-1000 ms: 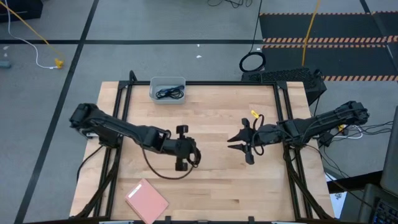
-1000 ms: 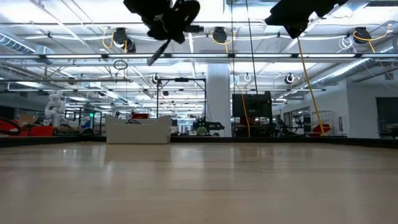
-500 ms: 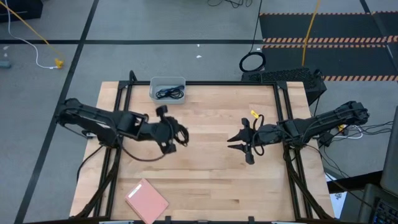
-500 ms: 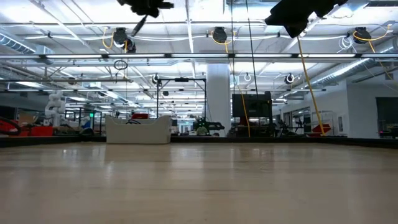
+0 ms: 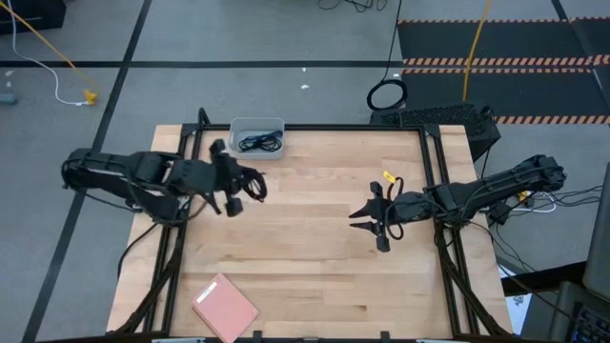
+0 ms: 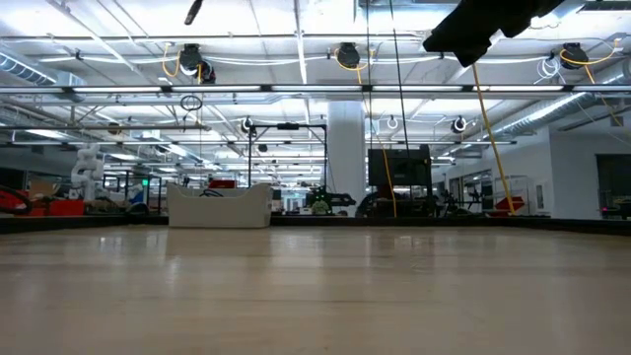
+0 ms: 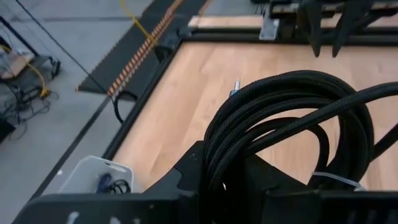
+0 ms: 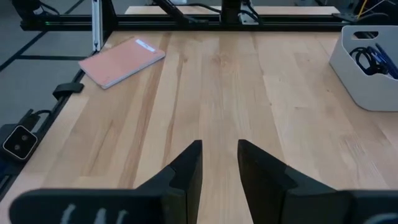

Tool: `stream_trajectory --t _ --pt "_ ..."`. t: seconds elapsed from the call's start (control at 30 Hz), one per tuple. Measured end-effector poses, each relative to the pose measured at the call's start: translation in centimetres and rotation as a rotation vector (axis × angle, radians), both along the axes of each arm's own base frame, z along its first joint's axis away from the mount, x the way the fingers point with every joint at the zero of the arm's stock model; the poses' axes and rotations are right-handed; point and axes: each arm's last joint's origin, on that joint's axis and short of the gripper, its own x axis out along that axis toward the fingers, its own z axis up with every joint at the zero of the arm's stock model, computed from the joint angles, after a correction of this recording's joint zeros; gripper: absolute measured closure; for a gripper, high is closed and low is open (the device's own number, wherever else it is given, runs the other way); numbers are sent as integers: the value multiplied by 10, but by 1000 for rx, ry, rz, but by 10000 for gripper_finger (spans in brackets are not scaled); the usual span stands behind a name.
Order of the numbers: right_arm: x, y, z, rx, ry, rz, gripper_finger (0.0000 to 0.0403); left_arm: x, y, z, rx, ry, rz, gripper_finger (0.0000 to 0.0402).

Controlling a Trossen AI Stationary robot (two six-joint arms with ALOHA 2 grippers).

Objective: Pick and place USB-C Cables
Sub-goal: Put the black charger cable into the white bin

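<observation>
near table's back-left edge (image 5: 172, 133), left end effector (image 5: 250, 187) gripping coiled black cable (image 7: 280, 118)

In the left wrist view, the coiled black cable (image 7: 292, 118) fills the lower right of the frame and hides the left gripper's (image 5: 232, 183) fingertips, so how it is pinched cannot be read. The grey bin (image 7: 93, 180) is cut off at the lower left edge, and its contents (image 5: 261, 143) are too small to count there. In the low view both arms are cropped at the top edge, only a dark sliver (image 6: 193, 11) upper left and the right arm's underside (image 6: 483, 25) upper right. In the right wrist view, the bin (image 8: 367, 68) is cut by the right edge.
</observation>
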Motion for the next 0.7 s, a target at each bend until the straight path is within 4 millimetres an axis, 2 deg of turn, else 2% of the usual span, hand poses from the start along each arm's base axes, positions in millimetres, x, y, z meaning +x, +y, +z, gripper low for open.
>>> stream_trajectory --t 0.33,0.47,0.7 --pt "0 0 0 2 -4 2 310 -56 8 1 31 -220 -82 339" --pt "0 0 1 3 -7 3 310 -80 12 -5 25 -275 -91 338" --pt "1 0 2 7 -22 3 310 -108 18 -22 23 -370 -92 338"
